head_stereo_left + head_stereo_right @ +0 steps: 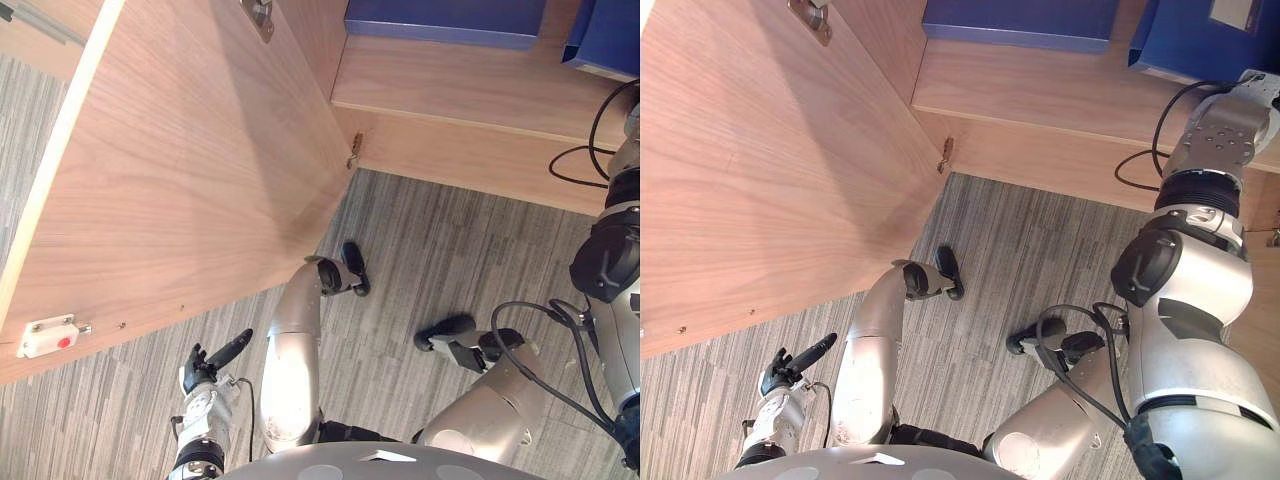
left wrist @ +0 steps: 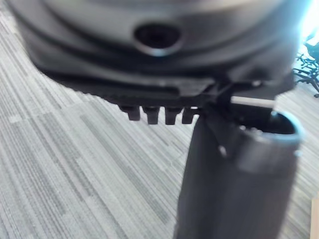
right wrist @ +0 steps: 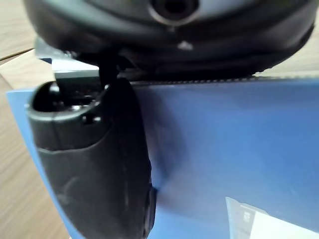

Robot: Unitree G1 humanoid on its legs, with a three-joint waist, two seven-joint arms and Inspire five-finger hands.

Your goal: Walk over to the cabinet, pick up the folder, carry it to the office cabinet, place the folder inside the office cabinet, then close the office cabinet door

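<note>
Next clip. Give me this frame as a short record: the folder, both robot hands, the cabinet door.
folder: blue folder with a white label, up at the cabinet shelf
right robot hand: raised to the folder, thumb lying on its face; the grip cannot be judged
left robot hand: open, low over the carpet, holding nothing
cabinet door: swung open
also on shelf: second blue folder, lying flat
</note>
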